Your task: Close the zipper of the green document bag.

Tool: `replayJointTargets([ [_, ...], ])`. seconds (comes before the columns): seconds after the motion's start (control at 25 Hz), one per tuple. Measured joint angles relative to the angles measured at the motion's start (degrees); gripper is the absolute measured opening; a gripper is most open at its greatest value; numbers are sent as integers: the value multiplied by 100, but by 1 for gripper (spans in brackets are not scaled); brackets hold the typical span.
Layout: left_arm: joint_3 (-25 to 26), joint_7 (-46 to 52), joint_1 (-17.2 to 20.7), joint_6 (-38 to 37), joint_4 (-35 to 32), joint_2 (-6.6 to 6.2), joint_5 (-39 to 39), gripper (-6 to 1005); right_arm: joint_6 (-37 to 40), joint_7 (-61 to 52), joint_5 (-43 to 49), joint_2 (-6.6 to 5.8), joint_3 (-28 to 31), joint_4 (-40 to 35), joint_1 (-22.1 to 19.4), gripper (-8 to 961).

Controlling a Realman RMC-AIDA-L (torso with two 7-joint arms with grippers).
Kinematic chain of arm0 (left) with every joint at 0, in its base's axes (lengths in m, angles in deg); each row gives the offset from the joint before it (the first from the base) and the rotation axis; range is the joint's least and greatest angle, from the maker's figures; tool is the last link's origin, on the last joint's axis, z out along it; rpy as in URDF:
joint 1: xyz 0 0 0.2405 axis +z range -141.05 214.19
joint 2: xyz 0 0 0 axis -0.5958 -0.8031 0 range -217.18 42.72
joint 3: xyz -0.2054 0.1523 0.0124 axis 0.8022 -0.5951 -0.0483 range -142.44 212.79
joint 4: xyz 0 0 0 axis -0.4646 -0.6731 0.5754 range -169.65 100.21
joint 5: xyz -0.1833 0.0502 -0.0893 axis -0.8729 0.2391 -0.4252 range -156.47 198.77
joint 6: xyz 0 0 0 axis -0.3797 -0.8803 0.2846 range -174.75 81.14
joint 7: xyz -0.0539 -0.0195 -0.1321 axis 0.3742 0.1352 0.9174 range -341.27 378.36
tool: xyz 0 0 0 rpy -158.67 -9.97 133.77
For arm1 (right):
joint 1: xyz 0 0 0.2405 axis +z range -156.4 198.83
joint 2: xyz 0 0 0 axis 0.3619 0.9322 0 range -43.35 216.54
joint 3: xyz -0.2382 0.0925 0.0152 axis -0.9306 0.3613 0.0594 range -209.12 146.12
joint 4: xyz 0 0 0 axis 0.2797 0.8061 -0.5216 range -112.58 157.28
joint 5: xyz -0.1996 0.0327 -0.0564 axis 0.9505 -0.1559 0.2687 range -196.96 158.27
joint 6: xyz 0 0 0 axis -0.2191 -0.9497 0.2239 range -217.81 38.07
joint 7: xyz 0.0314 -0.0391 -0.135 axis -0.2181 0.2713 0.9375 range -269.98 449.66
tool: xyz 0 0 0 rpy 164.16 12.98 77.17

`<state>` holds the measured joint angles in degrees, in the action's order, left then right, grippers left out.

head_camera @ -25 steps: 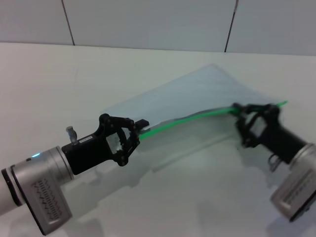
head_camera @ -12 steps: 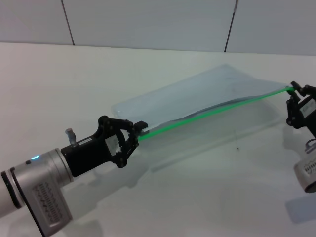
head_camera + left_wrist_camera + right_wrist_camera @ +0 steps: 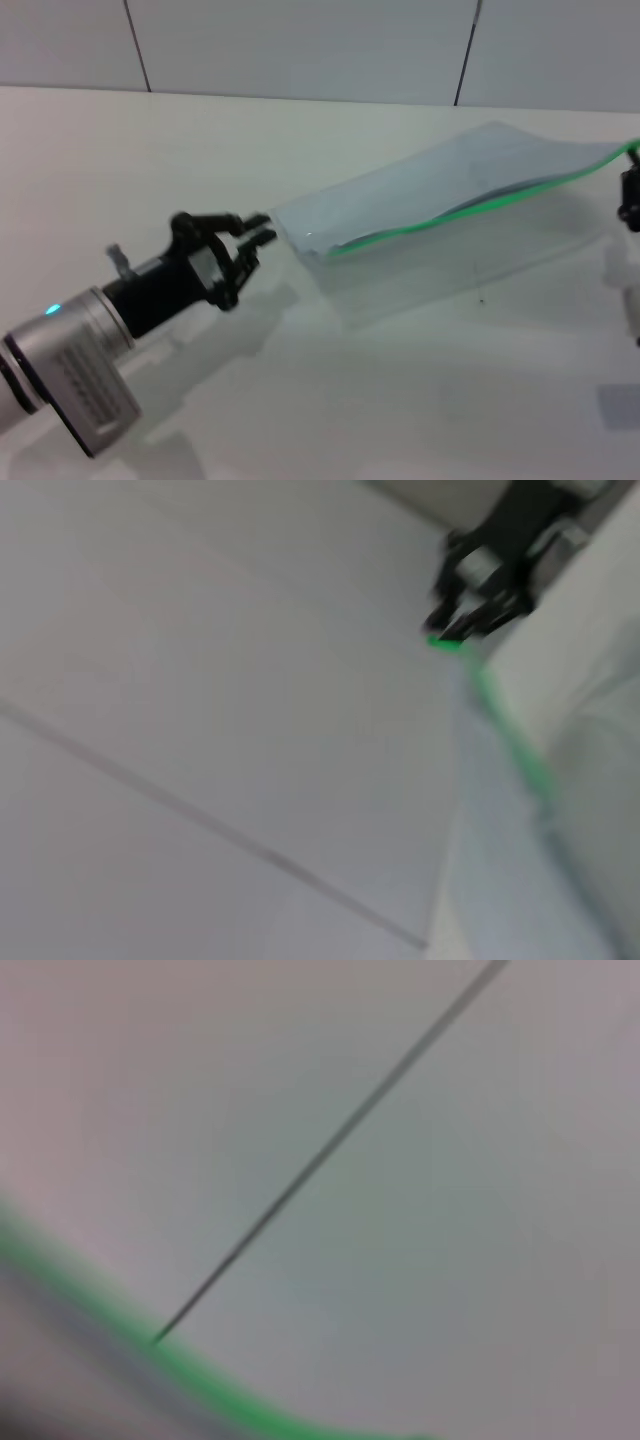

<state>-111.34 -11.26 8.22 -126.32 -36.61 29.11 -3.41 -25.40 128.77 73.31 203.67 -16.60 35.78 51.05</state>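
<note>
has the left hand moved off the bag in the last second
Yes. The left hand has let go of the zipper and drawn back toward the robot's left; against the wall seam behind, the green document bag has shifted right.

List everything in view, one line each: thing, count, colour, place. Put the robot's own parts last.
bag: one, clear with pale paper inside, on the table right of centre, its right end lifted.
zipper: one, bright green, along the bag's near long edge.
table: one, white, under everything.
wall: pale panels with dark seams, behind the table.
left hand: one, black, fingers nearly shut, just off the bag's left corner.
right hand: one, black, at the zipper's right end, mostly out of the head view.
</note>
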Motion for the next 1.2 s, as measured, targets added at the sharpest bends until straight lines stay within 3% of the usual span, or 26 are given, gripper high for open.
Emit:
replayJointTargets([
  [0.2, 0, 362, 106, -157, -35, 1, -854, 152, 1178, -473, -318, 10, -29, 180, -336, 143],
  [0.24, 0, 461, 134, -186, -50, 3, -1078, 185, 1761, -1033, -313, 8, -87, 198, -482, 149],
  [0.44, 0, 1273, 214, -441, -75, 2, -2166, 343, 2536, -2337, -305, -9, -221, 152, -704, 375],
  [0.68, 0, 2474, 255, -835, -61, -13, -3367, 516, 2824, -2936, -296, -19, -358, 143, -729, 585],
  [0.88, 0, 3255, 287, -992, -27, -38, -3900, 571, 2905, -3222, -294, -25, -494, 130, -657, 820],
  [1.0, 0, 3380, 286, -999, -25, -31, -4033, 571, 2884, -3224, -362, -26, -417, 98, -615, 901],
  [1.2, 0, 3384, 292, -1030, -19, -27, -4050, 571, 2898, -3247, -1096, -35, -174, -348, -629, 901],
])
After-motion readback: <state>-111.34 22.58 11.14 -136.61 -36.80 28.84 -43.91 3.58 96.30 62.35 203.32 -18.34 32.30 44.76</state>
